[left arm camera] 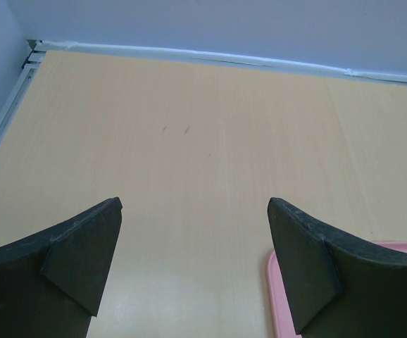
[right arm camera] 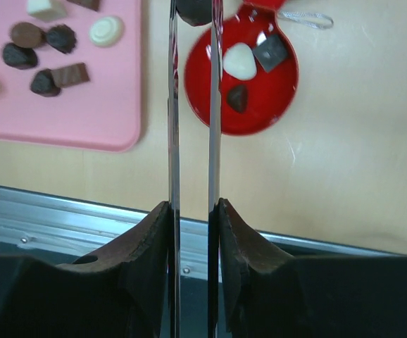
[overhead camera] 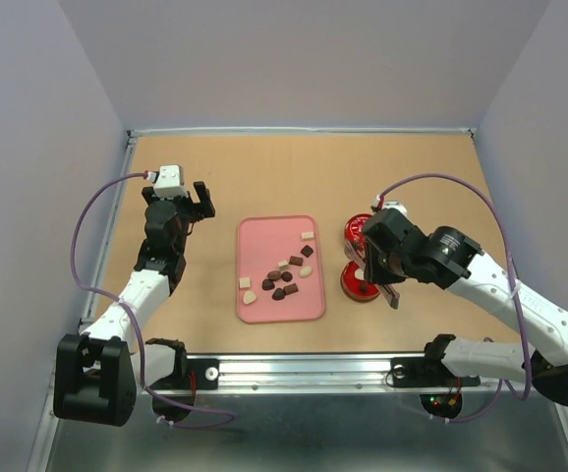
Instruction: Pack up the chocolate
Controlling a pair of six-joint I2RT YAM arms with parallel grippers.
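Your right gripper [right arm camera: 193,211] clamps narrow on metal tweezers [right arm camera: 174,105], a dark chocolate [right arm camera: 195,8] pinched at their tips over the red tin's [right arm camera: 274,98] edge. Release early and it likely bounces out. Three chocolates [right arm camera: 239,62] lie inside, more on the pink tray [right arm camera: 98,105]. Left gripper [left arm camera: 193,260] gapes wide and empty.

A: Where does the pink rectangular tray [overhead camera: 264,241] lie?
B: Mid-table, with brown and cream chocolate pieces [overhead camera: 286,277] on it. The round red tin [right arm camera: 267,98] is just right of it, with three pieces inside.
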